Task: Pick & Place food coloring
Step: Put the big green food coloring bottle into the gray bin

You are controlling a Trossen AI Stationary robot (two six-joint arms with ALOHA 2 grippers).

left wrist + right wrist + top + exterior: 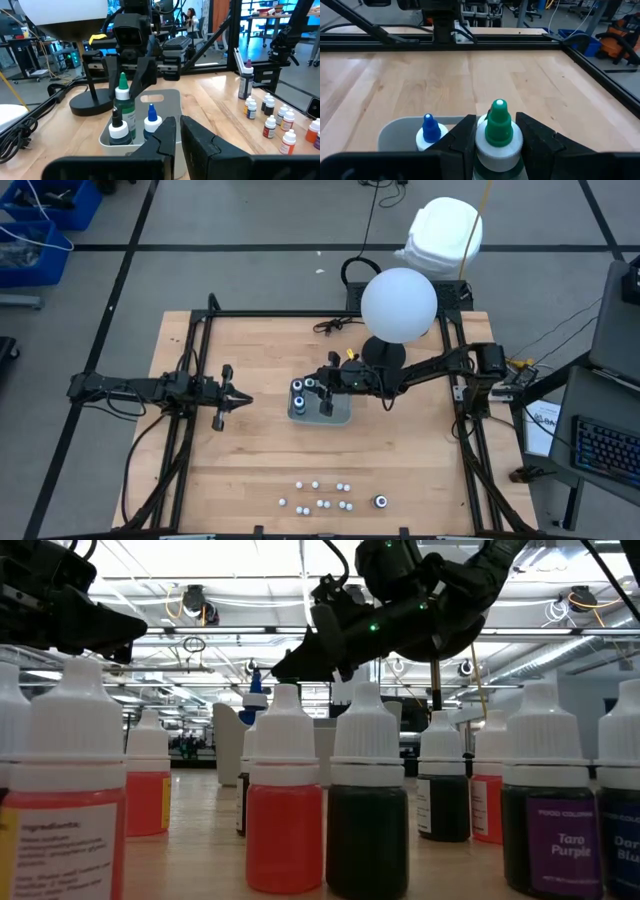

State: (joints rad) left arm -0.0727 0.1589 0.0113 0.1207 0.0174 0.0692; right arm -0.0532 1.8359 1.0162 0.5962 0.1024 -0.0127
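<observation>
The desk (250, 450) carries a grey tray (342, 418) at its middle, and that tray holds the tall bottles: one with a blue tip (429, 128), one with a black tip (117, 124), and a green-tipped bottle (498, 131) standing upright, long axis vertical, nozzle pointing straight up. The right claw (495, 137) is over the tray, clamped on that green-tipped bottle, one finger on each side of its white collar. The left claw (243, 398) hangs over bare desk well to the tray's left, fingers together, pointing toward the tray.

Down at the near edge sit the droppers (320, 498), a loose cluster of white caps, with a taller purple-tipped bottle just off to the right of them, well apart from the tray.

From above they are only white dots. The low view brings them close: all upright, caps up, a red one (284, 810) and a dark one (367, 805) side by side in front, one labelled purple (551, 810) to the right. The left wrist view shows the taller purple-tipped bottle (245, 80) standing beyond the row of droppers. Only the right wrist view shows the grip up close.
</observation>
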